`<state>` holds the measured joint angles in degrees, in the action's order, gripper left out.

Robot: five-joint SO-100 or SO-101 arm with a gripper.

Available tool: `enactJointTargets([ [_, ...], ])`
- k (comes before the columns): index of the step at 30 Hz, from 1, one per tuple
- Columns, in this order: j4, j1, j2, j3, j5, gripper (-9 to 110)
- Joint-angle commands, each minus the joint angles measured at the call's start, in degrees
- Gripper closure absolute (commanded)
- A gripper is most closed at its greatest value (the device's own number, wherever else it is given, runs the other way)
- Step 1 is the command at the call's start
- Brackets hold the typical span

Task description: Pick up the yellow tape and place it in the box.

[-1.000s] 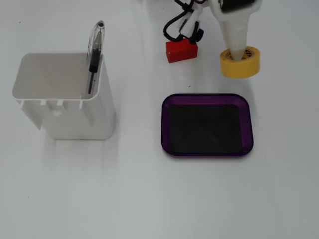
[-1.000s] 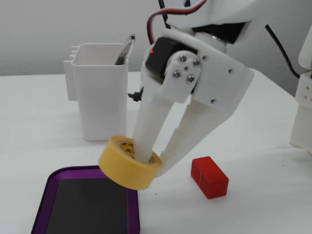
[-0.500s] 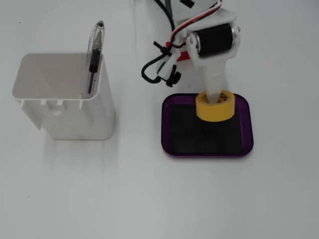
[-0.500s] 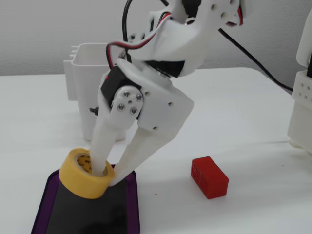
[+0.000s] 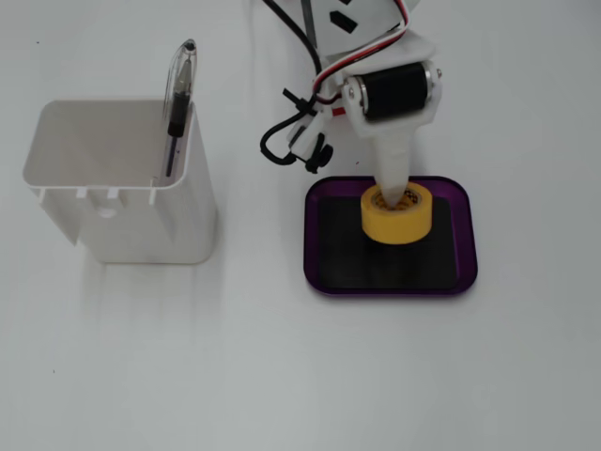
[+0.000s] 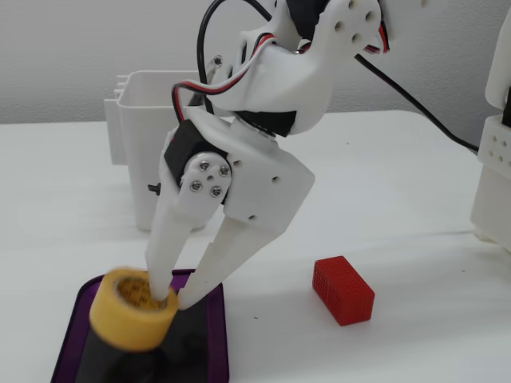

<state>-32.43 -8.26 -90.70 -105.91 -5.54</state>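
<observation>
The yellow tape (image 5: 399, 225) is a small ring with a tan core, over the purple box (image 5: 465, 235), above its black floor. In a fixed view the tape (image 6: 128, 323) tilts slightly at the box's (image 6: 215, 319) far end. My gripper (image 5: 392, 197) comes down from above. One finger is inside the ring's hole and the other is outside it, so my gripper (image 6: 172, 299) is shut on the tape's wall. The tape is held up off the floor.
A tall white plastic container (image 5: 122, 188) with a pen (image 5: 178, 94) stands left of the box; it also shows behind the arm (image 6: 140, 120). A red block (image 6: 343, 290) lies on the table right of the gripper. A white structure (image 6: 495, 159) stands at the right edge.
</observation>
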Motion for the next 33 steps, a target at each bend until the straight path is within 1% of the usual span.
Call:
enactJointTargets([
  [1,-1.2,0.1,-1.2,2.4,-0.3,95],
  [5,-6.9,0.2,-1.7,3.7,-0.3,94],
  [9,-11.9,0.2,-6.9,7.0,0.2,94],
  [13,-18.2,0.1,-16.8,8.8,-0.2,94],
  [19,-25.6,0.2,-34.5,7.2,-0.2,94],
  [23,-30.5,1.0,-46.1,-0.3,-0.2,94],
  [33,-30.0,13.1,-77.2,-32.3,0.0,94],
])
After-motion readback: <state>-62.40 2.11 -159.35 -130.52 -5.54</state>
